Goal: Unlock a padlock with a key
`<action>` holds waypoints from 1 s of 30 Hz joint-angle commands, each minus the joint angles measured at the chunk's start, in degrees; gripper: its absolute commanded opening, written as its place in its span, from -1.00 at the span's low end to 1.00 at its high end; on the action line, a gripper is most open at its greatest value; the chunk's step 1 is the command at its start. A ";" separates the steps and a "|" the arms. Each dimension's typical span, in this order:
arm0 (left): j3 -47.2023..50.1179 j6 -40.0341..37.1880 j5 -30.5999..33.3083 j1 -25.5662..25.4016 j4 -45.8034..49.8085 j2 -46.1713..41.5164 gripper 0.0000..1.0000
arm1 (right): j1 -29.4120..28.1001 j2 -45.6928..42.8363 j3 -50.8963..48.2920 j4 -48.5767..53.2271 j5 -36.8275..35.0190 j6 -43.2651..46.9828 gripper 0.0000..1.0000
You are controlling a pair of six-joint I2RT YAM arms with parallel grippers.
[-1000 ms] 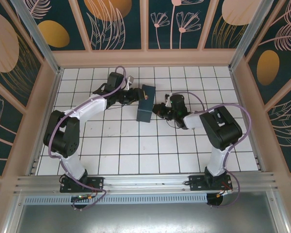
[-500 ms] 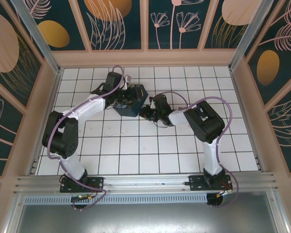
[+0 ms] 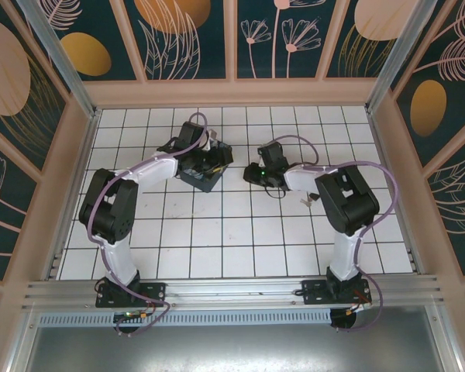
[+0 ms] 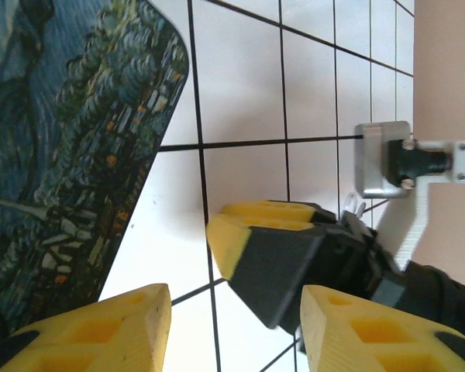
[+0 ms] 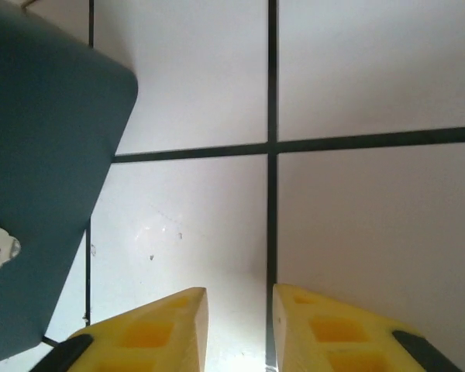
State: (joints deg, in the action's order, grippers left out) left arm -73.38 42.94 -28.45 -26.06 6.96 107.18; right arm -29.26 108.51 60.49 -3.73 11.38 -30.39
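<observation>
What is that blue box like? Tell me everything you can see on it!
The box is dark blue with rounded corners and looks smooth and hard. One face is painted with blue swirls and little yellow-orange dabs, like a night sky. Another face is plain teal, with a small silvery round fitting near its edge. It seems to lie on the white tiled floor, askew to the grid lines, close beside the left gripper. I cannot tell if they touch.

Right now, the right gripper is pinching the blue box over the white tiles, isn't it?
No. The right gripper is pinching nothing. The right wrist view shows bare white tile between its fingers, with the blue box off to the side. It is over the white tiles, though.
</observation>
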 commanded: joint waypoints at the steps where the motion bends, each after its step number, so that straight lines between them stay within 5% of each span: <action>1: -2.72 -4.23 5.26 0.38 2.63 -3.86 0.08 | -0.10 -6.19 -0.03 3.59 -2.34 5.54 -0.12; 3: -2.27 -6.85 8.81 1.27 3.23 -6.52 0.29 | 0.43 -9.35 -0.51 4.30 -3.77 7.25 0.14; 4: -1.75 -7.80 10.73 1.81 3.32 -7.89 0.51 | 0.99 -10.89 -0.82 4.63 -3.97 7.89 0.29; 5: -0.97 -8.95 13.07 2.70 3.53 -8.63 0.93 | 2.00 -12.73 -1.27 5.07 -4.22 8.36 0.52; 7: 0.73 -10.91 16.86 4.57 3.58 -12.69 0.98 | 4.96 -16.70 -2.94 5.26 -4.96 9.47 0.98; 13: 13.54 -19.34 41.63 10.69 -5.26 -22.85 0.98 | 18.32 -28.60 -13.88 -1.48 -11.77 16.77 0.98; 19: 39.02 -29.53 57.30 16.94 -33.41 -31.87 0.97 | 27.95 -32.88 -31.30 -27.33 -19.83 20.47 0.98; 23: 46.41 -30.10 60.53 18.90 -41.79 -31.71 0.97 | 28.52 -28.71 -38.10 -41.21 -21.91 23.41 0.98; 30: 56.40 -36.23 54.34 19.73 -65.80 -27.82 0.97 | 31.97 -20.49 -37.55 -51.64 -15.55 26.37 0.98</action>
State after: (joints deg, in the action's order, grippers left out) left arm -17.65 11.92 27.46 -6.92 -42.46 77.54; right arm 0.45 85.95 22.50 -44.12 -6.72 -6.02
